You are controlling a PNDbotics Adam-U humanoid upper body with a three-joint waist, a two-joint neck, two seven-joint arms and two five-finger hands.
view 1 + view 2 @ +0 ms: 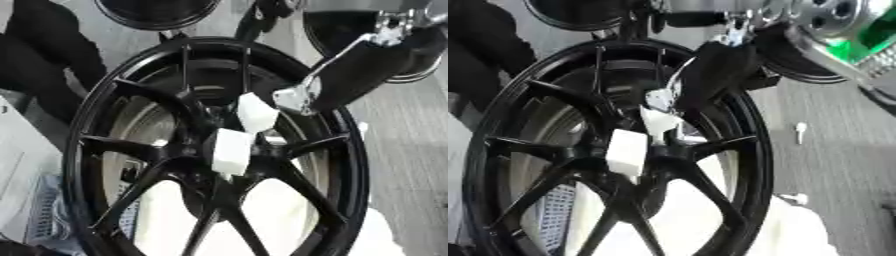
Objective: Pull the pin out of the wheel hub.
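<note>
A large glossy black spoked wheel hub [210, 150] was seen lying flat, filling most of both views. Two white blocky pieces were seen at its centre, one [232, 151] on the hub's middle and one [257, 113] just above it. The right hand [302, 97], black with silver parts, was held against the upper white piece; whether its fingers were apart or clamped on it could not be told. The left hand was not seen.
</note>
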